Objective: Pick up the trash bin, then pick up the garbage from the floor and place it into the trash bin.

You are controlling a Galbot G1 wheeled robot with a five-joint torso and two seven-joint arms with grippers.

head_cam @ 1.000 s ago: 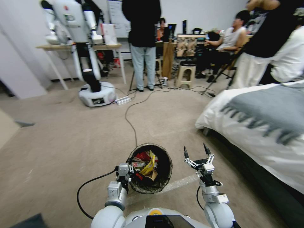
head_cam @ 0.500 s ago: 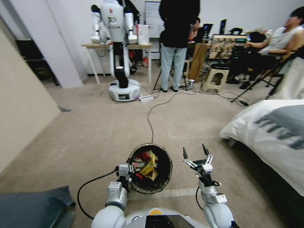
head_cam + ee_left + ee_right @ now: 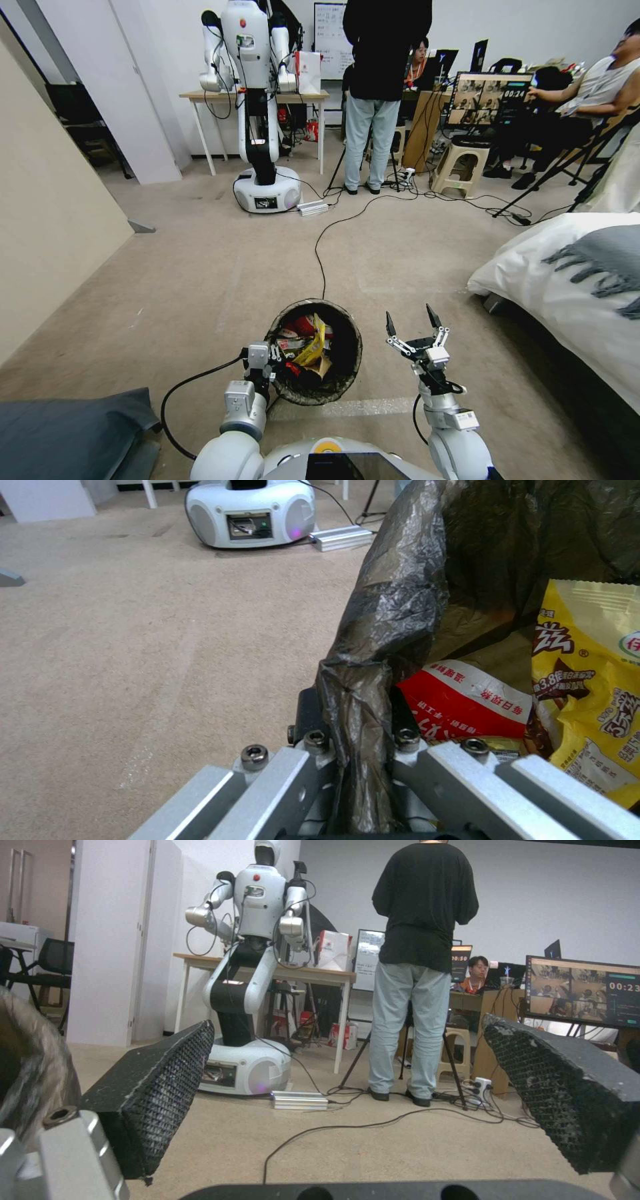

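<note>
Left gripper (image 3: 265, 363) is clamped on the liner-wrapped rim of the trash bin (image 3: 347, 373), carried low in front, garbage (image 3: 313, 347) already inside. Right gripper (image 3: 413, 331) hangs spread wide and empty beside it. No litter on the floor (image 3: 200, 280) ahead, so scouting for more looks next.

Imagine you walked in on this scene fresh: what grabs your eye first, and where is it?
First, the trash bin full of red and yellow wrappers, low in the head view, its black-lined rim pinched by the left hand. Beside it the right hand hangs open and empty. Across the carpet stands another white robot.
</note>
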